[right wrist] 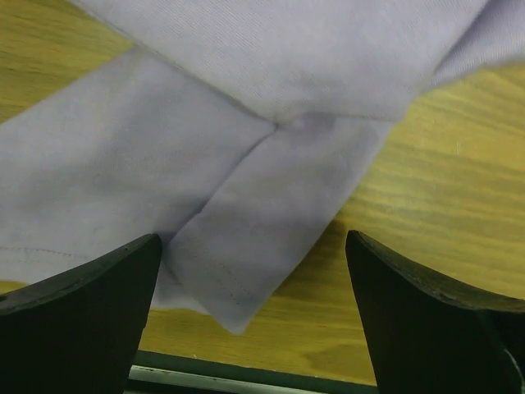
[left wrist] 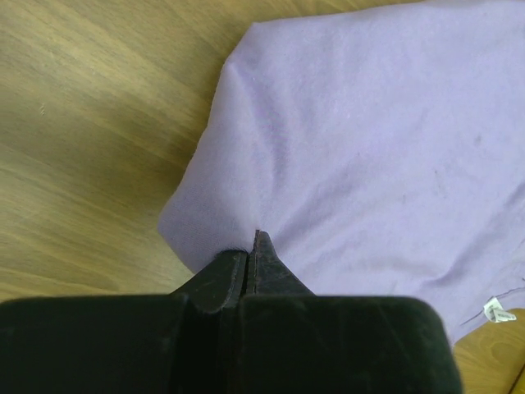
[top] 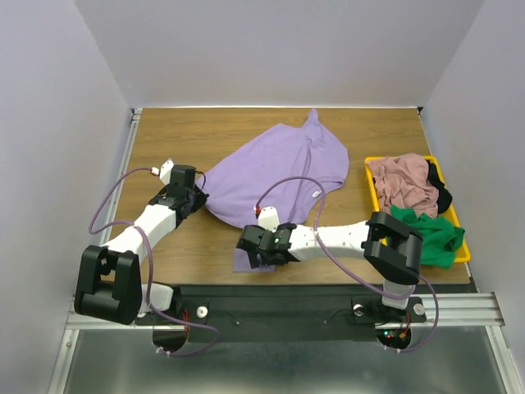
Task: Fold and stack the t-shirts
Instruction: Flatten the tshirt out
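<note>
Lavender t-shirt spread on the tabletop, three more heaped in a yellow tray.

The lavender shirt lies rumpled and unfolded across the middle of the wood, one corner peaked toward the far edge, a sleeve with a stitched hem lying flat near the near edge and a small white label showing at its right side. To its right, apart from it, the dusty pink t-shirt is bunched at the tray's far end, the bright green t-shirt crumpled at the near end, and the black t-shirt peeks out between them.

Lavender t-shirt, yellow tray
</note>
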